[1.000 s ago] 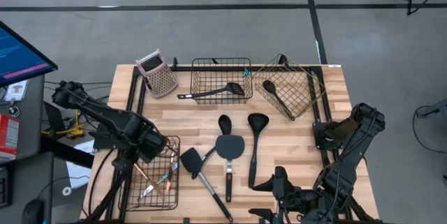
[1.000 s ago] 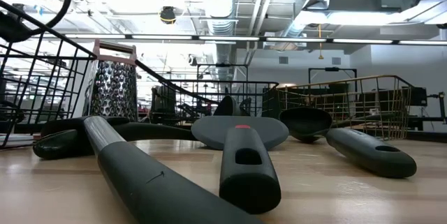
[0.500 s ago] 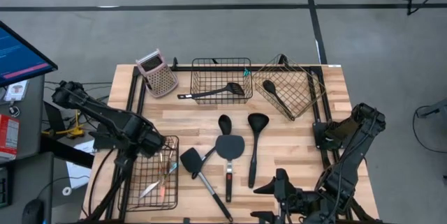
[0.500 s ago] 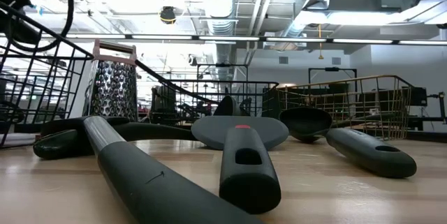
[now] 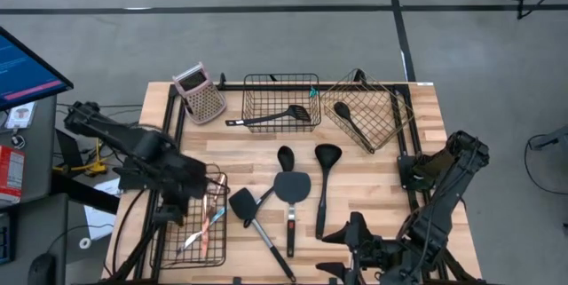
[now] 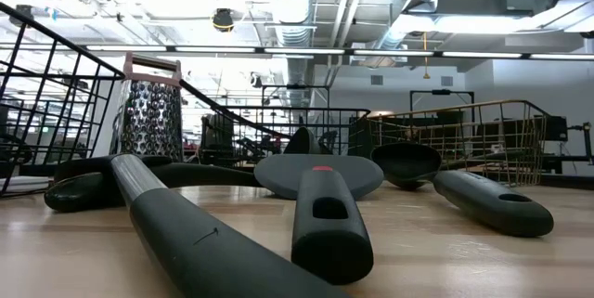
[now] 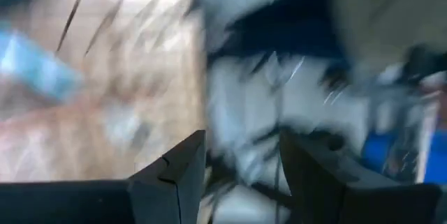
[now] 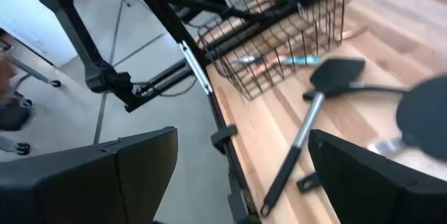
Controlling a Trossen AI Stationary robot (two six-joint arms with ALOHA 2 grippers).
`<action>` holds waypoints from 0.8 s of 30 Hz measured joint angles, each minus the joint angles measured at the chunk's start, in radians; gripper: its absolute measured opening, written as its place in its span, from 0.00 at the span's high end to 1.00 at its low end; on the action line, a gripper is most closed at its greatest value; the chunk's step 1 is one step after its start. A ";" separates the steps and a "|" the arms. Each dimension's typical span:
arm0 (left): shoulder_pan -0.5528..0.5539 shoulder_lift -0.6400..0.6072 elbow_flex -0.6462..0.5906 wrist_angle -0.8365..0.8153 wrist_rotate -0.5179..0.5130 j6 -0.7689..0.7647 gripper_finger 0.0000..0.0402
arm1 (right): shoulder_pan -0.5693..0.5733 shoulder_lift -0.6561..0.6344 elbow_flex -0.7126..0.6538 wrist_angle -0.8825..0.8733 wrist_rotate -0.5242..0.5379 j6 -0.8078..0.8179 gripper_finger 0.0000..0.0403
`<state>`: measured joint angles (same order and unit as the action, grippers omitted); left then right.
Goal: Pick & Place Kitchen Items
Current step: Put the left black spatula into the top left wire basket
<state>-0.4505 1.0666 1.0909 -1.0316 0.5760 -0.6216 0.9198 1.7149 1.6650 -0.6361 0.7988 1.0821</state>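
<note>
Several black long-handled utensils lie flat mid-table: a spatula [image 5: 245, 205], a flat turner [image 5: 291, 187], a ladle [image 5: 326, 155] and a spoon [image 5: 285, 157]. Thin tools with orange, teal and silver parts [image 5: 209, 220] lie in the black wire basket [image 5: 169, 251] at the near left. My left gripper [image 5: 200, 181] is above that basket's left side, open and empty in the blurred left wrist view [image 7: 241, 161]. My right gripper [image 5: 351, 251] is at the table's near edge, open wide and empty [image 8: 244, 168].
A black wire basket [image 5: 281, 79] at the far middle holds a black utensil [image 5: 271, 118]. A tilted gold wire basket [image 5: 390, 98] at the far right holds a black spoon [image 5: 348, 118]. A box grater [image 5: 200, 94] stands at the far left.
My left gripper has risen over the near-left basket. The thin tools have shifted inside that basket. My right gripper has stayed at the near edge.
</note>
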 joint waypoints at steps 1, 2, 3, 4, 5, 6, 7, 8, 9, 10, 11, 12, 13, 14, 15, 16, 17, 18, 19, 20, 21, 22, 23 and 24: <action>-0.008 -0.011 0.010 0.102 -0.021 -0.036 0.59 | 0.000 0.000 0.000 -0.016 -0.008 0.026 0.21; -0.017 -0.022 0.016 0.208 -0.059 -0.066 0.59 | 0.001 0.000 0.000 -0.031 -0.015 0.053 0.21; -0.027 -0.035 0.016 0.331 -0.117 -0.086 0.59 | 0.001 0.000 0.000 -0.046 -0.017 0.085 0.21; -0.040 -0.044 0.016 0.445 -0.191 -0.086 0.59 | 0.001 0.000 0.000 -0.061 -0.017 0.116 0.21; -0.054 -0.048 0.017 0.546 -0.271 -0.061 0.59 | 0.002 0.000 0.000 -0.077 -0.018 0.149 0.21; -0.070 -0.048 0.018 0.631 -0.361 -0.019 0.59 | 0.005 0.000 0.000 -0.094 -0.020 0.178 0.21; -0.085 -0.045 0.018 0.694 -0.452 0.036 0.59 | 0.006 0.000 0.000 -0.108 -0.027 0.205 0.21; -0.100 -0.037 0.018 0.732 -0.539 0.100 0.59 | 0.008 0.000 0.000 -0.123 -0.038 0.228 0.21; -0.112 -0.026 0.018 0.751 -0.614 0.151 0.59 | 0.008 0.000 0.000 -0.135 -0.046 0.245 0.21; -0.121 -0.011 0.018 0.755 -0.680 0.194 0.59 | 0.009 0.000 0.000 -0.141 -0.054 0.255 0.21; -0.127 0.008 0.017 0.753 -0.721 0.236 0.59 | 0.009 0.000 0.000 -0.142 -0.063 0.261 0.21; -0.128 0.034 0.016 0.752 -0.738 0.277 0.59 | 0.009 0.000 0.000 -0.141 -0.070 0.262 0.21; -0.128 0.065 0.016 0.757 -0.745 0.321 0.59 | 0.010 0.000 0.000 -0.141 -0.076 0.262 0.21; -0.127 0.097 0.016 0.764 -0.745 0.363 0.59 | 0.010 0.000 0.000 -0.140 -0.084 0.262 0.21; -0.127 0.131 0.016 0.770 -0.744 0.394 0.59 | 0.010 0.000 0.000 -0.139 -0.094 0.261 0.21; -0.127 0.167 0.016 0.781 -0.729 0.423 0.58 | 0.009 0.000 0.000 -0.139 -0.099 0.258 0.21; -0.127 0.201 0.016 0.795 -0.715 0.448 0.57 | 0.009 0.000 0.000 -0.138 -0.101 0.258 0.21; -0.127 0.234 0.016 0.803 -0.701 0.463 0.55 | 0.009 0.000 0.000 -0.138 -0.103 0.258 0.21; -0.127 0.267 0.016 0.809 -0.698 0.465 0.54 | 0.011 0.000 0.000 -0.136 -0.103 0.258 0.21; -0.128 0.296 0.016 0.813 -0.694 0.465 0.52 | 0.014 0.000 0.000 -0.134 -0.106 0.261 0.21; -0.128 0.322 0.016 0.813 -0.689 0.464 0.50 | 0.018 0.000 0.000 -0.135 -0.116 0.273 0.21; -0.128 0.345 0.016 0.811 -0.681 0.464 0.48 | 0.024 0.000 0.000 -0.135 -0.133 0.290 0.21; -0.128 0.367 0.016 0.812 -0.673 0.464 0.45 | 0.032 0.000 0.000 -0.140 -0.157 0.310 0.21; -0.128 0.386 0.016 0.811 -0.666 0.464 0.43 | 0.043 0.000 0.000 -0.147 -0.181 0.336 0.21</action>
<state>-0.5781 1.4529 1.1065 -0.2203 -0.0897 -0.1574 0.9623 1.7149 1.6650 -0.7831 0.6182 1.4183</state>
